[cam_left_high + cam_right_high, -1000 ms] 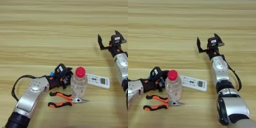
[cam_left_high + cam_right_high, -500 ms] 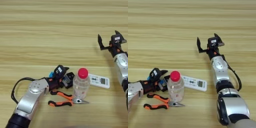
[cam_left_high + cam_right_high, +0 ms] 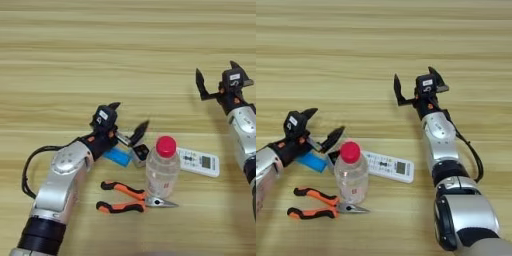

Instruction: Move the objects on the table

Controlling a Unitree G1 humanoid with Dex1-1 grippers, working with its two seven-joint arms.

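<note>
In the left eye view we saw our left gripper spread wide and empty, blue block and black cube just below its fingertips, bottle and pliers nearer us, remote beyond; in the right eye view, our right gripper splayed empty, well apart above the table.
</note>
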